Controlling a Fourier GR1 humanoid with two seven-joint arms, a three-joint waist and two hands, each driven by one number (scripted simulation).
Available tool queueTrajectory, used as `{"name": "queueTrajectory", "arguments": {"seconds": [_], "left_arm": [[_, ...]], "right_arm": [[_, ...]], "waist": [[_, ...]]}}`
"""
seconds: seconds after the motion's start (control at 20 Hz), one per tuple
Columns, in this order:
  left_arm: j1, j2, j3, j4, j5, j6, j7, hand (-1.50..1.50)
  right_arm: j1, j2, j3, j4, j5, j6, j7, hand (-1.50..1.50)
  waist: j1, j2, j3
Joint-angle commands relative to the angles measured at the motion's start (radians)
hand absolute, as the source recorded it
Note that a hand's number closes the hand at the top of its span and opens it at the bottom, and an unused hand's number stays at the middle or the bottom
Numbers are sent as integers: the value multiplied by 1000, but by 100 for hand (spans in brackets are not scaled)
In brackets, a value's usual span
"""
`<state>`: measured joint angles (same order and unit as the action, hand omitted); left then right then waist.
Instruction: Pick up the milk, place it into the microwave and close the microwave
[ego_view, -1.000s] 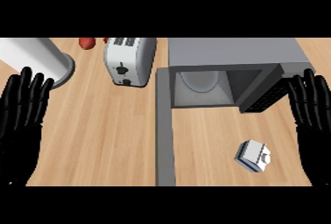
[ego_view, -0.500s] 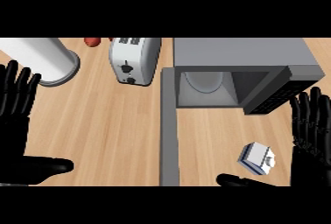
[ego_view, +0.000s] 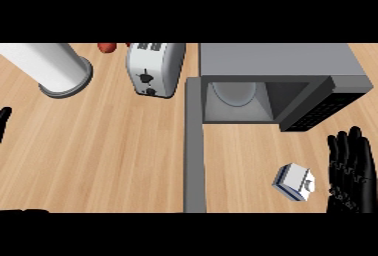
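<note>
The milk (ego_view: 297, 182) is a small white and blue carton lying on the wooden counter, in front of the microwave and to the right of its door. The grey microwave (ego_view: 295, 60) stands open at the back right, its cavity showing a glass plate (ego_view: 236, 92). Its door (ego_view: 193, 150) juts toward me as a long grey strip. My right hand (ego_view: 353, 172) is open with fingers straight up, just right of the milk and apart from it. Only a straight fingertip of my left hand (ego_view: 3, 122) shows at the left edge, with a dark bit at the bottom left corner.
A silver toaster (ego_view: 155, 67) stands just left of the microwave. A white cylinder (ego_view: 48, 67) stands at the back left, with a red object (ego_view: 107, 47) behind the toaster. Bare wooden counter (ego_view: 111, 150) lies left of the door.
The right hand has dropped lower and the left has moved outward. The left hand has slid almost out of view, and the right hand now sits beside the milk. Milk and microwave have not moved.
</note>
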<state>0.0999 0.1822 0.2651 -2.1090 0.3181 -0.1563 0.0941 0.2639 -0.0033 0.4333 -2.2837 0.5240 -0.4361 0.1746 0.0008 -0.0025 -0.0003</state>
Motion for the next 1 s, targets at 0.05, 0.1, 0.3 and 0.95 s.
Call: {"name": "queueTrajectory", "arguments": {"seconds": [0.05, 0.1, 0.3, 0.95], "left_arm": [[14, -9, 30, 13, 11, -24, -23, -150], [78, 35, 89, -109, 106, -45, 64, -150], [71, 8, 105, -11, 92, -96, -29, -150], [226, 4, 242, -107, 238, -229, 26, -150]], "right_arm": [[19, 3, 66, 71, 90, -124, 4, -150], [116, 2, 67, -34, 71, -70, 24, -150], [40, -32, -70, 90, -81, -78, -44, -150], [186, -43, -124, 260, -284, -148, -317, -150]], "waist": [[-1, 2, 0], [1, -1, 0], [0, 2, 1], [-1, 0, 1]]}}
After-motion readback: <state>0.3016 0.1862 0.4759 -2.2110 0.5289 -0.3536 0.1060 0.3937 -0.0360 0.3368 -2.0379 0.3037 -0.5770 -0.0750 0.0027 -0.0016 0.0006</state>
